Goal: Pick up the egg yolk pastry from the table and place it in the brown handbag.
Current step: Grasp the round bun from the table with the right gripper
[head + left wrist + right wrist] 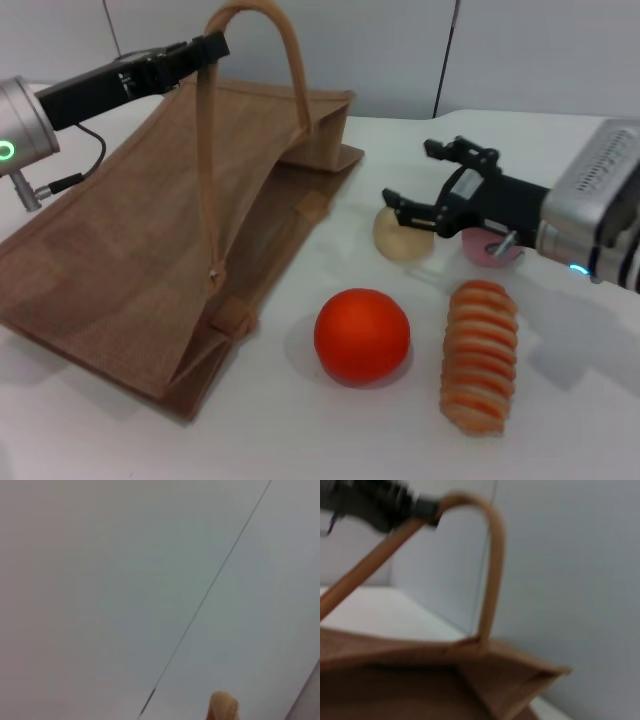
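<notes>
I see the handbag (180,230) lying on the table (560,420), one handle (285,60) lifted by my left gripper (212,48), clamped on it. My right gripper (412,185) hangs spread over the pastry (400,238), which sits between bag and pink bun (488,250).

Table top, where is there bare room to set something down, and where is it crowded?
Bare table lies in front of the orange fruit, between the brown handbag and striped bread. Crowded around the egg yolk pastry, where the right gripper hovers beside the pink bun.
</notes>
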Robot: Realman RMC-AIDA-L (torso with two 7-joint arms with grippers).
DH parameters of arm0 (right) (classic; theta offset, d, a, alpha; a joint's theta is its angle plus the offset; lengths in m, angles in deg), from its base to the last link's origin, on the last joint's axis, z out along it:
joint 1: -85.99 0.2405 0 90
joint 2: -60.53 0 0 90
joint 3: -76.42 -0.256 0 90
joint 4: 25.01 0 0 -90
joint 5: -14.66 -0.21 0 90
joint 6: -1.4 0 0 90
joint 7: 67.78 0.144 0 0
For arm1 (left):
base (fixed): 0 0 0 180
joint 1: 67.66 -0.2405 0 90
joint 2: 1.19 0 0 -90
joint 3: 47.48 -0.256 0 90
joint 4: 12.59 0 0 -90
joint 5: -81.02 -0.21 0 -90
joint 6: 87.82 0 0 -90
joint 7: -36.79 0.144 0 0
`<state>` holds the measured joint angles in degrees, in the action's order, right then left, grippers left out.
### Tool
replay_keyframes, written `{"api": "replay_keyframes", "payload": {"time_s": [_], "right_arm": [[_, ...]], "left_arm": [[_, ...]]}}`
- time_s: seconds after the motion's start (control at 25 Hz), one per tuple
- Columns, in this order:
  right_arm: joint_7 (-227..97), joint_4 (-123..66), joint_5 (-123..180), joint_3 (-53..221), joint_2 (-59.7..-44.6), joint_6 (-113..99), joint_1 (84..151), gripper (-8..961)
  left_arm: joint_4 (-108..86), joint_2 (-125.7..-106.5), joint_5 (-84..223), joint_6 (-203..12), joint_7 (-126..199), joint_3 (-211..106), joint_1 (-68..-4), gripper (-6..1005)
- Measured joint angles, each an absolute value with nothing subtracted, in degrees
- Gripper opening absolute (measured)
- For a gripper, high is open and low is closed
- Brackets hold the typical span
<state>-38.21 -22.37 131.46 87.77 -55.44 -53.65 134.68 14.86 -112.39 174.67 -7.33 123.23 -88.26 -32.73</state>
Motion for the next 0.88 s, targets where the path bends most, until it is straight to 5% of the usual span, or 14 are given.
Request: {"api": "replay_keyframes", "payload": {"time_s": [0.88], "right_arm": [[-24.2,-21.66,137.48,97.68,-55.77,-40.08,140.67,779]], "left_arm": [[14.83,-112.77,175.94,-3.05,124.49,-87.82,-32.58,158]]}}
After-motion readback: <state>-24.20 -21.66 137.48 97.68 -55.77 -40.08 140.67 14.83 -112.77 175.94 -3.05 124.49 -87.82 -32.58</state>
